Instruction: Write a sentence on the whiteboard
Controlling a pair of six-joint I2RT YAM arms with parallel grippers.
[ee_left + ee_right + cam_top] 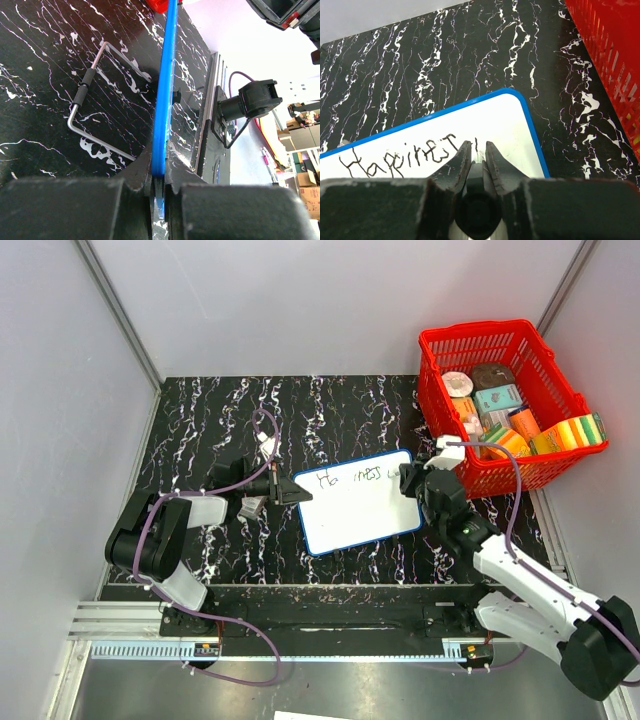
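The whiteboard is held up off the black marbled table, white with a blue rim. My left gripper is shut on its left edge; in the left wrist view the blue rim runs edge-on between the fingers of my left gripper. My right gripper is over the board's upper right part. In the right wrist view my right gripper is shut on a black marker, with the tip at the board. The sentence reads roughly "Happiness", with a short stroke just past it. It also shows in the top view.
A red basket with several packages stands at the back right, close to my right arm; its wall shows in the right wrist view. A bent metal wire with a black sleeve lies on the table beneath the board. Grey walls enclose the table.
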